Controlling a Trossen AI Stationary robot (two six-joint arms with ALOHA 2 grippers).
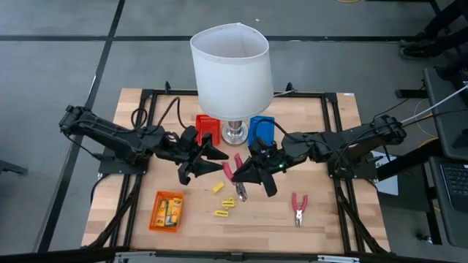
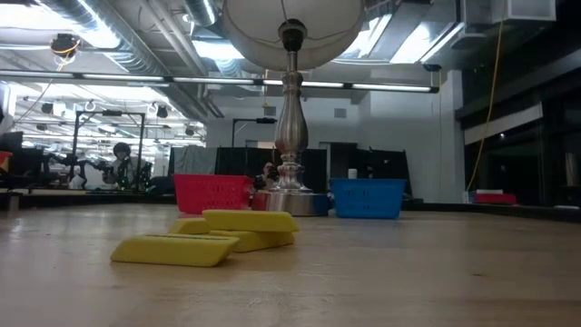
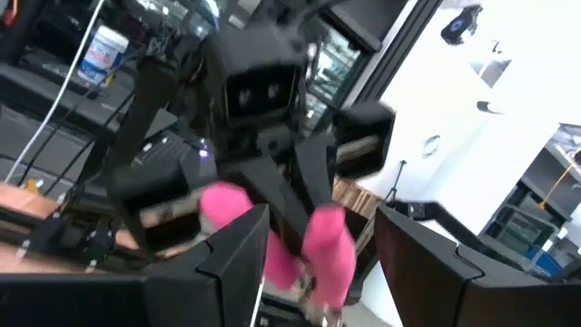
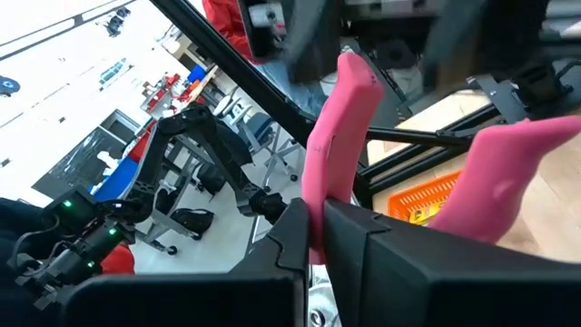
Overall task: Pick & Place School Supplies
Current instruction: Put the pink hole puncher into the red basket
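Far left on the wooden worktop (image 1: 131, 219): an orange basket (image 1: 167, 211) holding yellow packets (image 1: 172, 212) with dark print. Just right of that, loose on the boards, several yellow pieces (image 1: 224, 208), seen up close in the low view as flat wedges (image 2: 209, 238) lying stacked against one another. Above these, reaching in from the left edge, the left gripper (image 1: 197, 164), fingers spread apart around nothing (in its own wrist view the gap frames the pink handles beyond). Behind, at the back of the worktop, a red basket (image 1: 208, 128), the silver foot of a white-shaded lamp (image 1: 231, 69) and a blue basket (image 1: 261, 129). At centre, raised off the boards, pink-handled pliers (image 1: 235, 175), one handle pinched between the closed-in fingers of the right gripper (image 1: 252, 175), the other handle (image 4: 508, 177) sticking free. Further right, flat on the worktop and well apart from both arms, a second pair of pliers (image 1: 298, 208), untouched.
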